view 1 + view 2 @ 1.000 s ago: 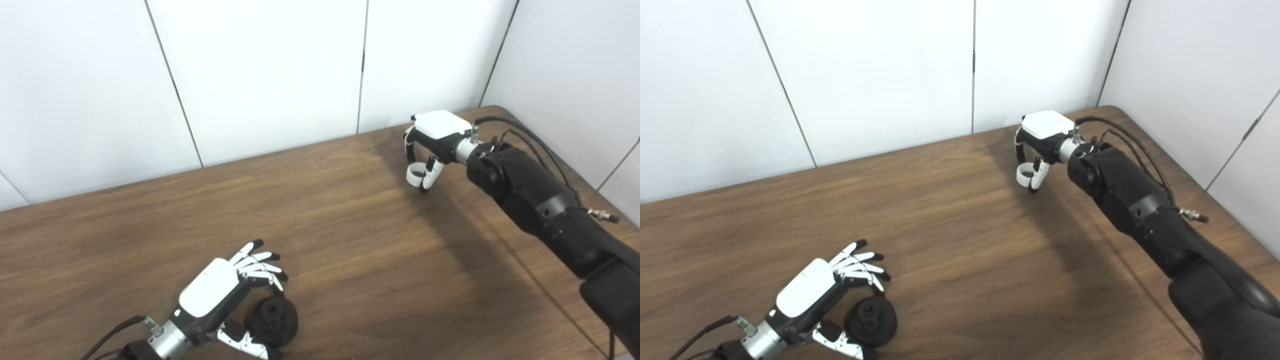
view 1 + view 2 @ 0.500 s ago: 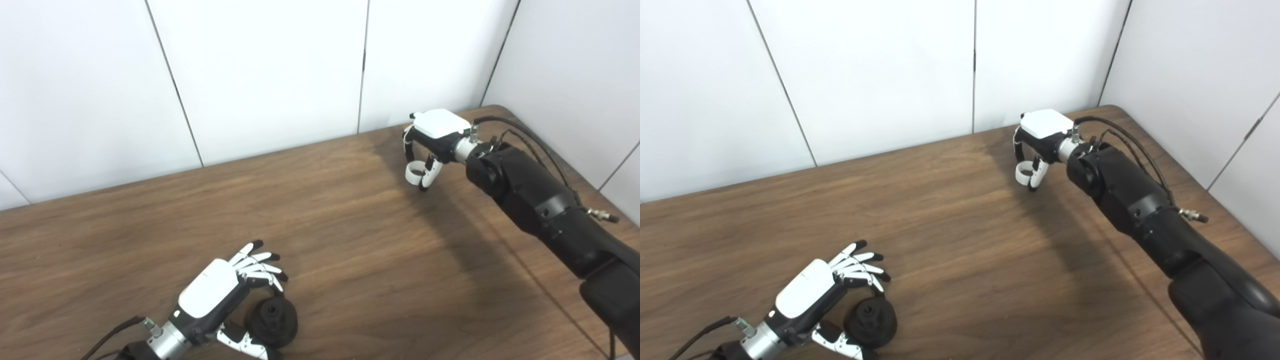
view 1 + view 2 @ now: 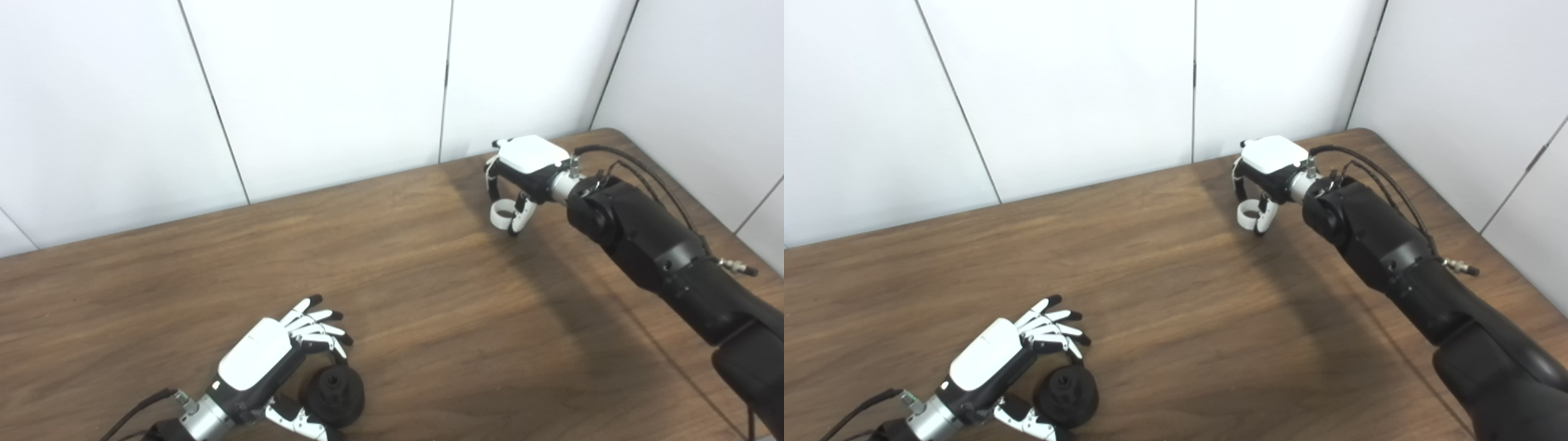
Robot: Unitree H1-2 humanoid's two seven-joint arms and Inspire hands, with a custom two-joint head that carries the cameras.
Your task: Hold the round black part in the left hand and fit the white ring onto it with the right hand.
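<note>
Right hand [image 3: 517, 174] pinches white ring [image 3: 500, 213] at fingertips (thin hold); could slip in transit. Left hand [image 3: 269, 361] holds black part [image 3: 334, 396] between thumb and index finger; might roll out of grip.

Looks like a lab or test room, plain white wall panels [image 3: 318, 92] with thin dark seams, wood-grain desk [image 3: 429, 288] pushed into the corner, cabled black robot arm [image 3: 655, 251] over its right edge
</note>
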